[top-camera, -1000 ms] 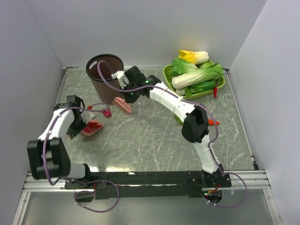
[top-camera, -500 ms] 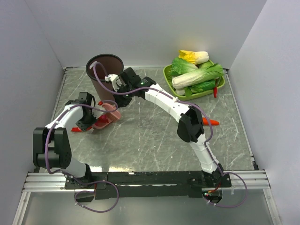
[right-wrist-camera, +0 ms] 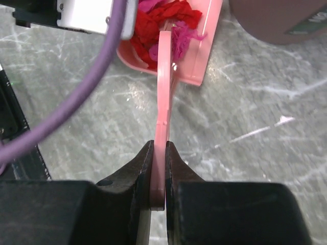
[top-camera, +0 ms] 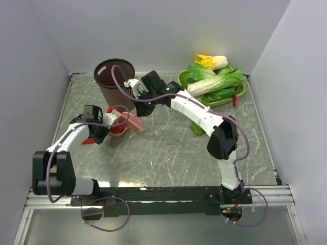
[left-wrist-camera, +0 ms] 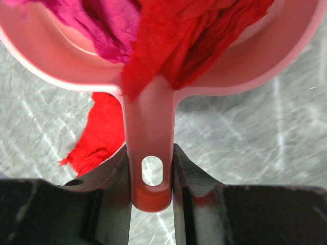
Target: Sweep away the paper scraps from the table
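1. The left gripper (left-wrist-camera: 149, 166) is clamped on the dustpan (left-wrist-camera: 240, 61) handle; it should hold the dustpan flat on the table (top-camera: 168, 148).
2. The right gripper (right-wrist-camera: 159, 171) pinches the brush (right-wrist-camera: 164, 76); short strokes into the dustpan's mouth suit best.
3. Most paper scraps (left-wrist-camera: 173, 41) fill the dustpan, at the table's 10 o'clock; one red scrap (left-wrist-camera: 99, 132) lies outside at the dustpan's 8 o'clock.

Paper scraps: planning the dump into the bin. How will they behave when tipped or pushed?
Probably light and floppy: the paper scraps look thin and crumpled, heaped in the dustpan. They may fall as one clump. The loose red scrap on the table lies flat, so likely slides, not rolls.
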You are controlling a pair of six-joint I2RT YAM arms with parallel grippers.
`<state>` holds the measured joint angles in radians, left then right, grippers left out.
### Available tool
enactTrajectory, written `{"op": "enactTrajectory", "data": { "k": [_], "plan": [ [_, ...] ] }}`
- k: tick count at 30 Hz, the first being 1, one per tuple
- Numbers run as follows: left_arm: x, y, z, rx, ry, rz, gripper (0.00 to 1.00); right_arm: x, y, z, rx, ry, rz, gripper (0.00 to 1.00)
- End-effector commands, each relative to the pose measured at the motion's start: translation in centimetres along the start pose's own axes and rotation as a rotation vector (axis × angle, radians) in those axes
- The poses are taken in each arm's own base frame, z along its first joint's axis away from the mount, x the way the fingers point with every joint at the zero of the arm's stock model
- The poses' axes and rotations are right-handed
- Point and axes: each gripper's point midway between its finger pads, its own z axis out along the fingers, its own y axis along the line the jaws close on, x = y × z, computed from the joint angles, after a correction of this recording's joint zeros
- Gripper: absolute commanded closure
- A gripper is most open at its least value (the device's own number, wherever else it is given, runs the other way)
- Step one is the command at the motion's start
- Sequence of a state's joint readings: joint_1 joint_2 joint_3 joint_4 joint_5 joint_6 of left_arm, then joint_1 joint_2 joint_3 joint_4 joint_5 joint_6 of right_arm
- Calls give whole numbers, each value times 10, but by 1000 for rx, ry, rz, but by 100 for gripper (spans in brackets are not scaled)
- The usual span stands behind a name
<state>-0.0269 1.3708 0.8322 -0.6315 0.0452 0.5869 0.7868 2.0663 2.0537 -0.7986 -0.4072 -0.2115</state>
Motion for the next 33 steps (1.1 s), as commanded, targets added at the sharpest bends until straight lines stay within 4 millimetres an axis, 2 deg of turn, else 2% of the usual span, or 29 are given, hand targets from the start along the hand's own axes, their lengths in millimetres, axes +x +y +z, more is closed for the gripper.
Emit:
{"op": "enactTrajectory", "data": {
  "k": [1, 9, 10, 15, 19, 26, 29, 30, 31, 33],
  "plan": [
    [-34, -3, -4, 16, -172, -50, 99, -10, 5, -26, 19, -31, -34, 100],
    [-32, -9, -3, 36, -174, -86, 99, 0, 5, -40, 39, -18, -39, 100],
    [-33, -9, -4, 35, -178, -87, 99, 4, 10, -39, 3, -16, -30, 100],
    [-32, -11, -7, 36, -186, -77, 99, 0, 13, -47, -30, -36, -14, 100],
    [-31, -10, -12, 26, -190, -61, 99, 5, 7, -50, -20, -26, 2, 100],
    [-23, -14, -14, 25, -184, -48, 99, 15, -4, -71, 12, -29, 23, 100],
    [-22, -15, -17, 28, -180, -56, 99, 23, -11, -84, 35, -17, 31, 100],
    [-24, -15, -20, 24, -190, -54, 99, 32, -13, -85, 38, -3, 45, 100],
    [-24, -17, -21, 33, -198, -57, 99, 31, -14, -92, 45, -21, 50, 100],
    [-26, -21, -25, 44, -216, -52, 99, 40, -19, -94, 57, -12, 68, 100]
  ]
}}
